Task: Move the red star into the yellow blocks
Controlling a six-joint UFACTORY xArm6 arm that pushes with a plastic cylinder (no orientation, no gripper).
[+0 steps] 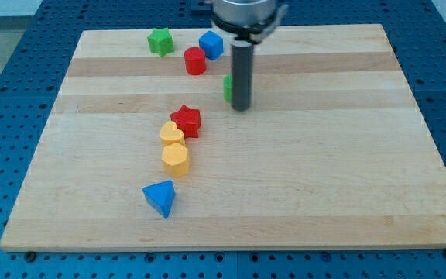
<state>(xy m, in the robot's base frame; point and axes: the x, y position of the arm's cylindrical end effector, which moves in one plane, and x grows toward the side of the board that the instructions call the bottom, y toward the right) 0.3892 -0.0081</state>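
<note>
The red star lies left of the board's middle, touching the upper right of a yellow heart-shaped block. A yellow hexagonal block sits just below the heart, touching it. My tip is on the board to the right of and slightly above the red star, with a clear gap between them. A green block shows partly behind the rod's left side.
A green star, a red cylinder and a blue block sit near the view's top. A blue triangular block lies below the yellow blocks. The wooden board rests on a blue perforated table.
</note>
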